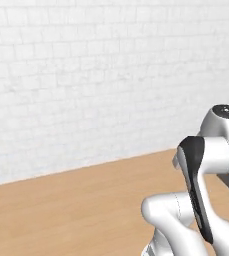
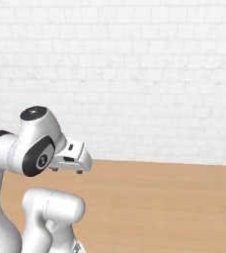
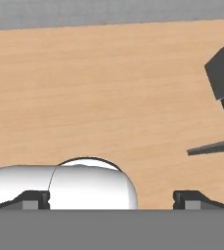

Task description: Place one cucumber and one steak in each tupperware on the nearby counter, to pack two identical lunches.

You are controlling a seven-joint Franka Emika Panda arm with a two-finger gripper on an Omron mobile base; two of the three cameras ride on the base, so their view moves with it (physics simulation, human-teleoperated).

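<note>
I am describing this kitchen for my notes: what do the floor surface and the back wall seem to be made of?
The surface looks like light wood with a matte finish: fine grain lines run along it. The wall looks like white-painted brick, judging by its staggered joint lines; it could equally be tile.

One wooden floor (image 1: 61, 210); one brick wall (image 1: 86, 75)

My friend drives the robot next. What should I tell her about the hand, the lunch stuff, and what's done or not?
Gripper: open, holding nothing; its two fingertips stand wide apart in the hand view.
Arm: folded up close over its base, facing a white brick wall.
Floor: light wood stretches below the hand. A dark grey thing sits at the hand view's right edge; I cannot tell what it is.
Done: nothing that can be seen here.
Left: find the cucumbers, steaks and both boxes, then pack one of each per box.
</note>
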